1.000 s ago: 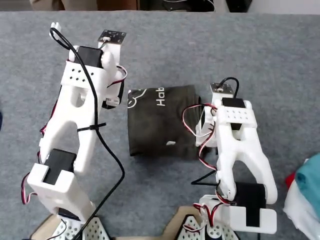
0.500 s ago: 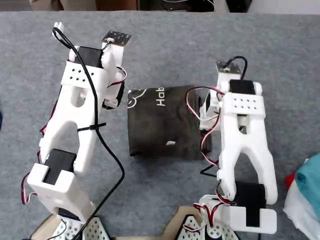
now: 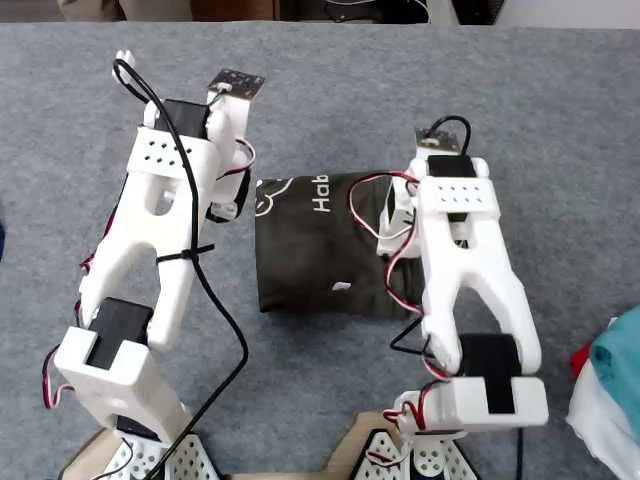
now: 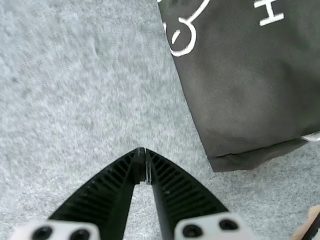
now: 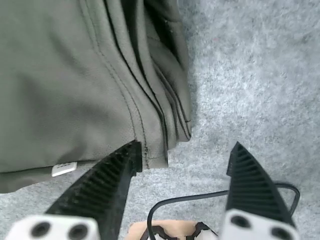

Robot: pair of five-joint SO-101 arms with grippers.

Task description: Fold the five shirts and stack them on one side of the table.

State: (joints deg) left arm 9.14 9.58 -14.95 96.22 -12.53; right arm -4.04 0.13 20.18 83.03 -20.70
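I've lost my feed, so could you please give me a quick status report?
Left gripper shut, beside shirt. Right gripper open at shirt's edge. Shirt folded flat. Clothes pile far right.

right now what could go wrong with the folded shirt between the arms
The right gripper is open astride the layered edge of the folded shirt; closing might catch only some layers and pull the fold apart. The left gripper is shut over the table beside the shirt, so that side is unpinned and could drag.

Bright, even light fell from above on the grey felt desk; a soft shadow edged the black folded shirt near the right claw.
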